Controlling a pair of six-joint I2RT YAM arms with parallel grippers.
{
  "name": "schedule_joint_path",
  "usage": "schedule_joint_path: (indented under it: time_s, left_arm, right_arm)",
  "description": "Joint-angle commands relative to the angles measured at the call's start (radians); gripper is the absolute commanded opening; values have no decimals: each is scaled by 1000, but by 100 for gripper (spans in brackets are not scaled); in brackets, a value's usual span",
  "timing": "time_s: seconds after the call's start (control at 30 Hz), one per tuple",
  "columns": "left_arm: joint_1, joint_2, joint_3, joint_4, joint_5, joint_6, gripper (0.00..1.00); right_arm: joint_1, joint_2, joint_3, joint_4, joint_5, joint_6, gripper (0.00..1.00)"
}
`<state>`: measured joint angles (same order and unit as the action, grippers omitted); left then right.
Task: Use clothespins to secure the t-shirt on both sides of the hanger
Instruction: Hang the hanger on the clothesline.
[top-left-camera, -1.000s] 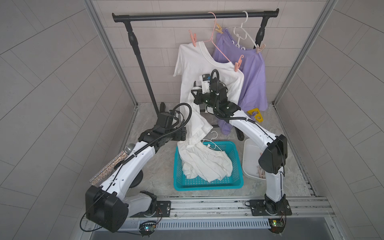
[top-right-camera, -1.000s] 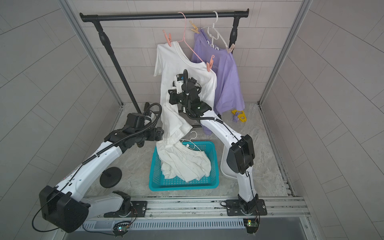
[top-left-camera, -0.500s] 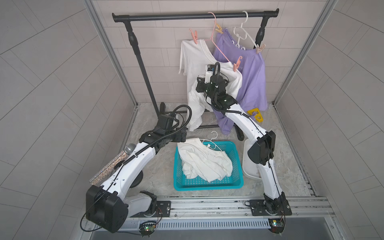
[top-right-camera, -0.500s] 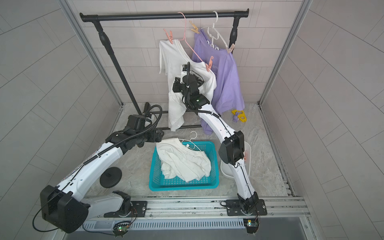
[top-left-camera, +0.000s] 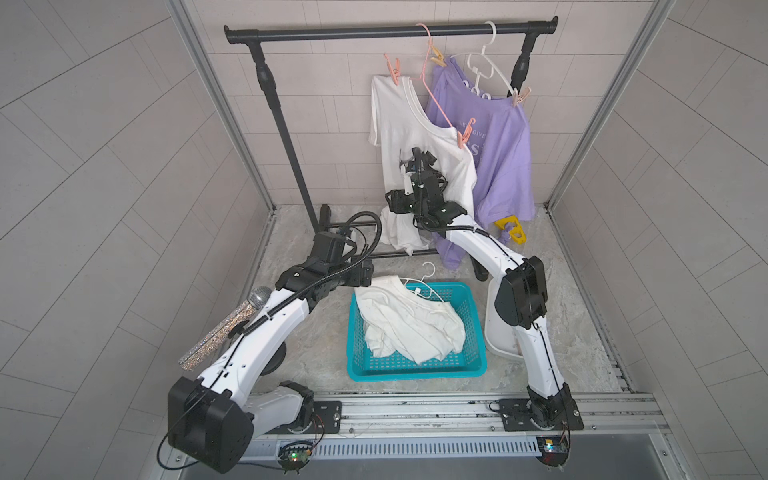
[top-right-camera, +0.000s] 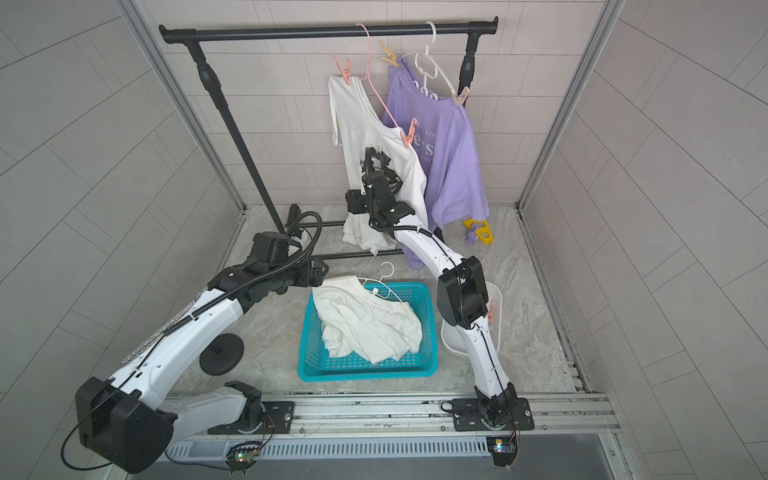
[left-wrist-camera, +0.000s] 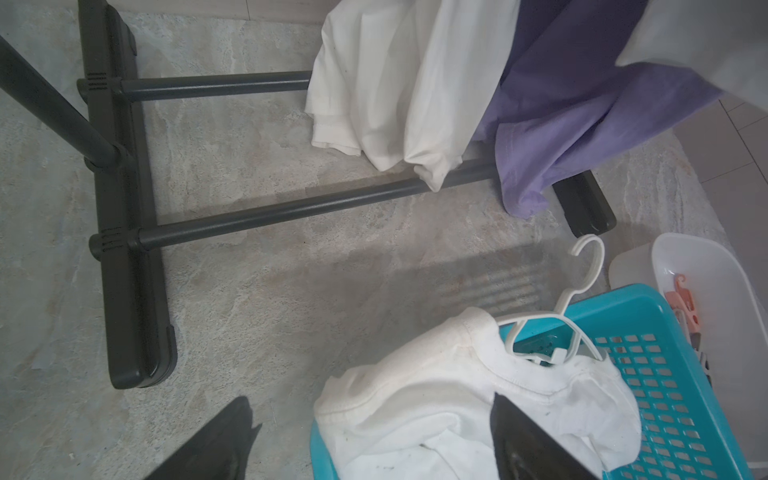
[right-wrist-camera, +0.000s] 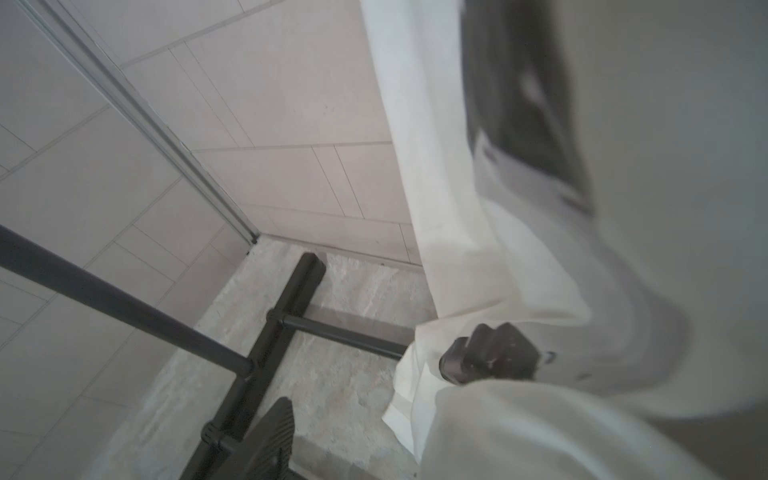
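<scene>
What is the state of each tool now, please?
Left tool: open, holding nothing.
Right tool: open, touching the hanging white shirt, not gripping it.

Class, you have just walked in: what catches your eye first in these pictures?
A white t-shirt and a purple t-shirt hang side by side from the black rail at the back. The right gripper rests against the white one, and a turquoise basket on the floor in front holds a crumpled white garment.

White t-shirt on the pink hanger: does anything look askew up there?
Yes. The thin pink hanger hangs steeply tilted from the black rail, so the white t-shirt sits lopsided: one salmon clothespin sits high, the other clothespin far lower. A yellow plastic object also lies on the floor.
</scene>
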<state>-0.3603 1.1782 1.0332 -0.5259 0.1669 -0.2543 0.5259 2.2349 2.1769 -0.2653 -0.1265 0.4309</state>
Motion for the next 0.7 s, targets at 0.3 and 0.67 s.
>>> schedule_joint_path:
  time_s: [0.3,0.67]
  left_arm:
    - [4,-62,-51,71,51,26,100]
    - [4,-49,-68,126,69,20,100]
  right_arm:
    - [65,-237,-251,-116,60,-170,100]
    - [97,-573,-614,-105,221,-153,100]
